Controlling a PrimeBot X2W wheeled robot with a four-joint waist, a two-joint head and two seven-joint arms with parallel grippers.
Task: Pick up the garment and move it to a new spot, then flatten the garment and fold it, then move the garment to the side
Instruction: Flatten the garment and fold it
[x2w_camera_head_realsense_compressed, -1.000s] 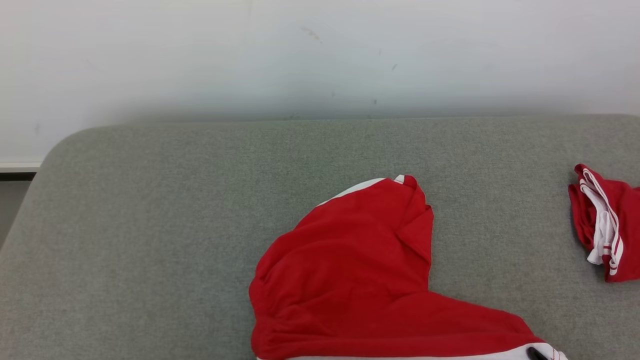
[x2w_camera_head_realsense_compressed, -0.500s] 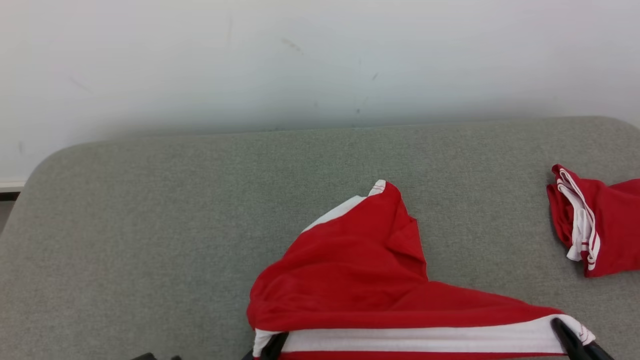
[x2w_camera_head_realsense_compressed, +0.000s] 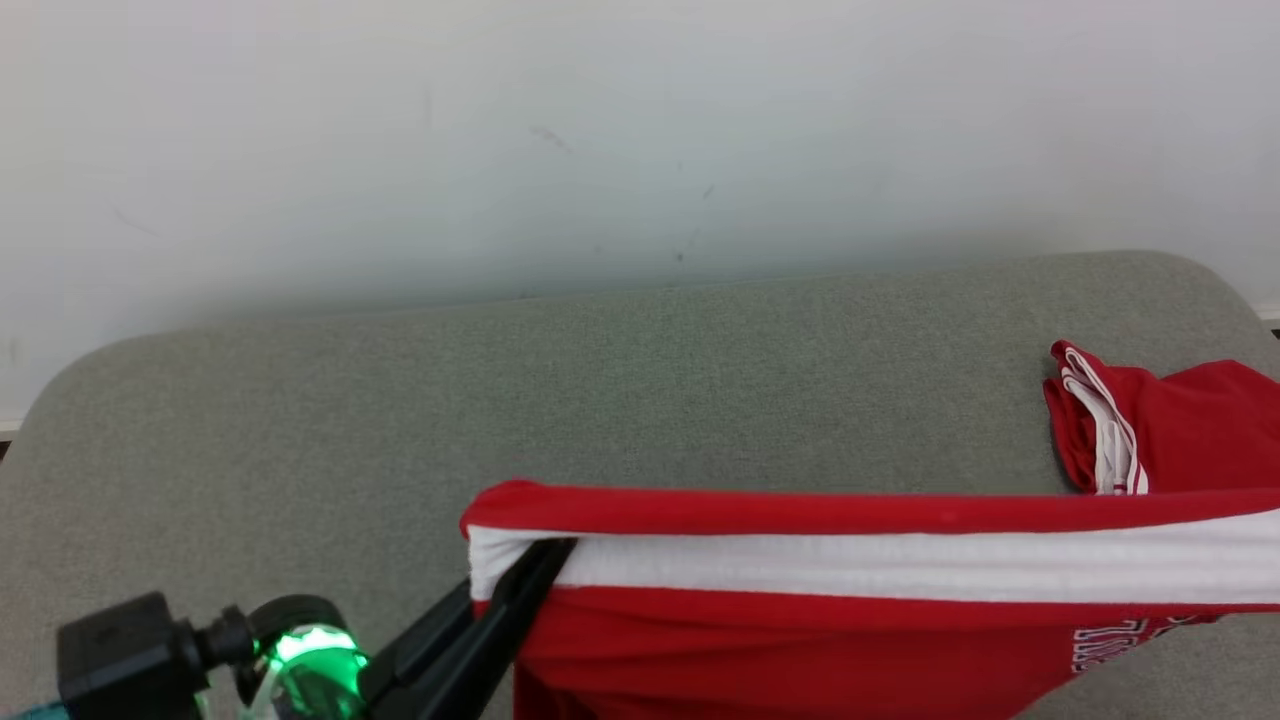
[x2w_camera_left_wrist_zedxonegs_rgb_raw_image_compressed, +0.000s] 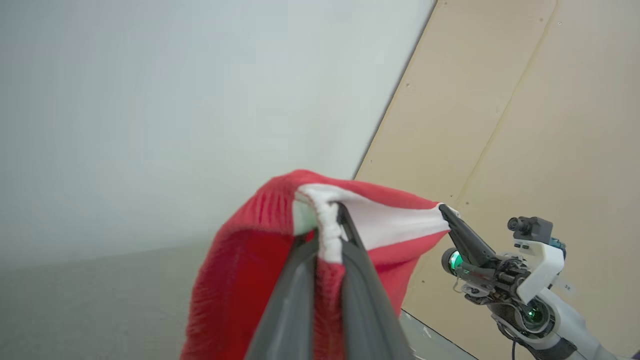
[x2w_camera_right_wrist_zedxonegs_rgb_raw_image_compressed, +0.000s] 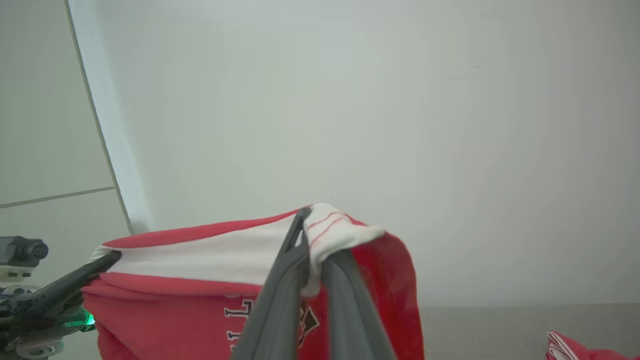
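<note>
The garment (x2w_camera_head_realsense_compressed: 850, 640) is red with a white band and dark lettering, and it hangs stretched between my two grippers above the grey padded surface (x2w_camera_head_realsense_compressed: 300, 420). My left gripper (x2w_camera_head_realsense_compressed: 555, 548) is shut on the band's left end, pinched close-up in the left wrist view (x2w_camera_left_wrist_zedxonegs_rgb_raw_image_compressed: 332, 212). In the right wrist view my right gripper (x2w_camera_right_wrist_zedxonegs_rgb_raw_image_compressed: 312, 220) is shut on the band's other end. Each wrist view also catches the opposite gripper: the right one (x2w_camera_left_wrist_zedxonegs_rgb_raw_image_compressed: 442, 209) and the left one (x2w_camera_right_wrist_zedxonegs_rgb_raw_image_compressed: 112, 256). The garment's lower part drops out of the head view.
A second red and white garment (x2w_camera_head_realsense_compressed: 1150, 430) lies bunched at the surface's right end, also seen low in the right wrist view (x2w_camera_right_wrist_zedxonegs_rgb_raw_image_compressed: 575, 347). A white wall (x2w_camera_head_realsense_compressed: 640, 130) runs behind the surface. A beige panel (x2w_camera_left_wrist_zedxonegs_rgb_raw_image_compressed: 525, 125) stands to one side.
The garment has come up off the surface: its white band rose from the bottom edge and now hangs taut. My left gripper has risen into view. The head camera has also shifted.
</note>
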